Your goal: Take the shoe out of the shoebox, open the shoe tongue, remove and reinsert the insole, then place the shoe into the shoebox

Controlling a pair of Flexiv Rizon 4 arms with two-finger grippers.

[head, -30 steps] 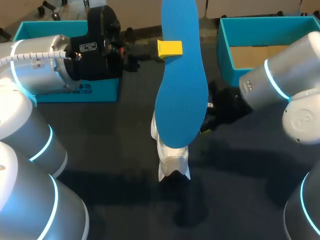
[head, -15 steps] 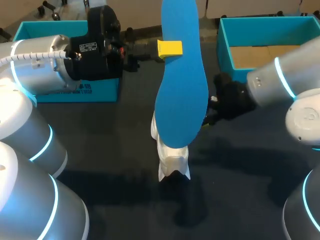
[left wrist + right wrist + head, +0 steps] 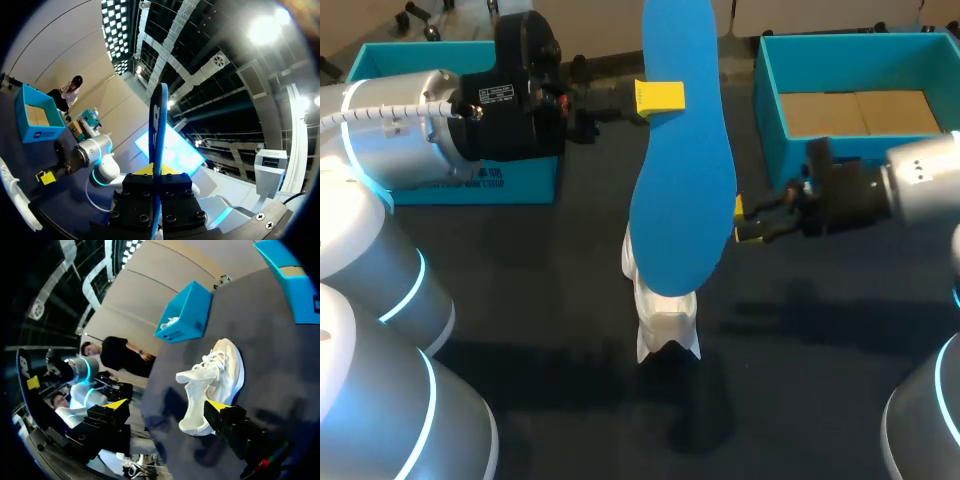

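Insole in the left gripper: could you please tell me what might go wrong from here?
The left gripper pinches the insole at one edge only, so it may swing or slip. The right gripper is open and off the shoe, so the shoe could slide when the insole is pushed in.

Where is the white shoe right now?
In the head view, the white shoe sits on the table's middle, partly hidden behind the blue insole held up by the left gripper, with the open right gripper just to its right.
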